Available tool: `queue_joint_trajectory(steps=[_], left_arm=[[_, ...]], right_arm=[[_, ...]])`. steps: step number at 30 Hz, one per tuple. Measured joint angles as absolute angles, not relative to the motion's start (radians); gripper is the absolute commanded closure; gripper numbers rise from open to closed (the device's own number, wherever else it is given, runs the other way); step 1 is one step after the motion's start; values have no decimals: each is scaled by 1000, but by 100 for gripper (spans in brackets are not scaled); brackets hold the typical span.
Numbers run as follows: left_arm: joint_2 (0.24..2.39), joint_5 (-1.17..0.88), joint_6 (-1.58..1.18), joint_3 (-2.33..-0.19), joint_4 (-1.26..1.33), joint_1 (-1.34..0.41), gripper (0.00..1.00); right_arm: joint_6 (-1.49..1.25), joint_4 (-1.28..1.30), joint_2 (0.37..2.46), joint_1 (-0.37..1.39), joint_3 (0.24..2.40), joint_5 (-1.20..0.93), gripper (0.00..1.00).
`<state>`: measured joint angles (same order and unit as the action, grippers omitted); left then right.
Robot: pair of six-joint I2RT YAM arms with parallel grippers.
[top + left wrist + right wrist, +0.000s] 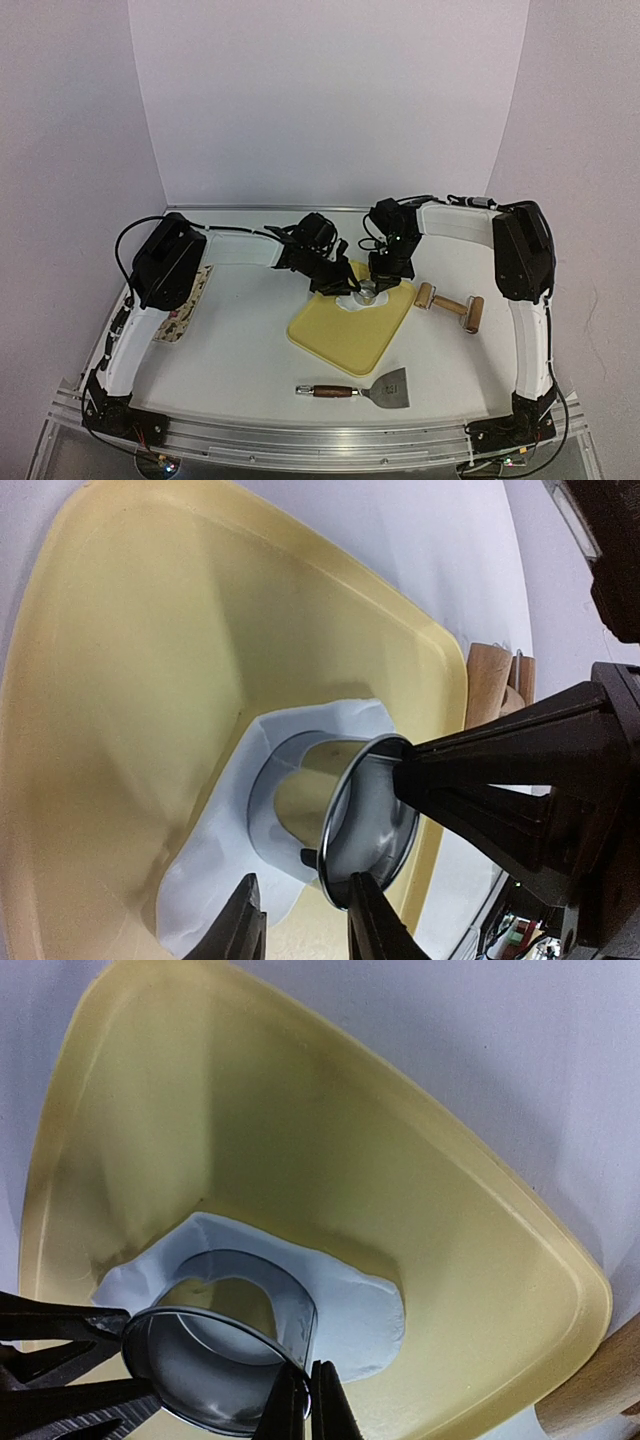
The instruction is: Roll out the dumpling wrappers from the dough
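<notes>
The dough (pixel 355 1305) is a flattened white sheet on the yellow tray (pixel 345 345). A shiny metal ring cutter (pixel 200 1370) stands tilted on it. My right gripper (pixel 308 1372) is shut on the ring's rim. My left gripper (pixel 308 885) is open, its jaws straddling the ring's (pixel 375 820) lower edge and the dough's (pixel 215 870) border, with one fingertip at the rim. Both grippers meet over the tray's far corner, left (pixel 345 287) and right (pixel 378 285). The dumpling wrappers are hidden; I cannot tell if dough fills the ring's grey inside.
A wooden rolling pin (pixel 450 304) lies just right of the tray. A metal scraper with a wooden handle (pixel 385 388) lies in front of the tray. A patterned strip (pixel 188 305) rests at the left, beside the left arm.
</notes>
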<state>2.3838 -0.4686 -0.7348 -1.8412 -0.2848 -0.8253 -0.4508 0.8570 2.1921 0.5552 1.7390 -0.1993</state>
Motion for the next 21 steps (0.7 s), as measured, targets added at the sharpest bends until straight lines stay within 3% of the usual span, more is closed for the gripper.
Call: queue_joint_trajectory(steps=[10,21], left_arm=[[2395,-471,-733,-1843,-271,-826,81],[2397,-471,-733,-1843,-270,-826,83]], right_arm=[[-448,856,2194,555,1739,-202,100],[-446,855,2199,555,1741,-206,100]])
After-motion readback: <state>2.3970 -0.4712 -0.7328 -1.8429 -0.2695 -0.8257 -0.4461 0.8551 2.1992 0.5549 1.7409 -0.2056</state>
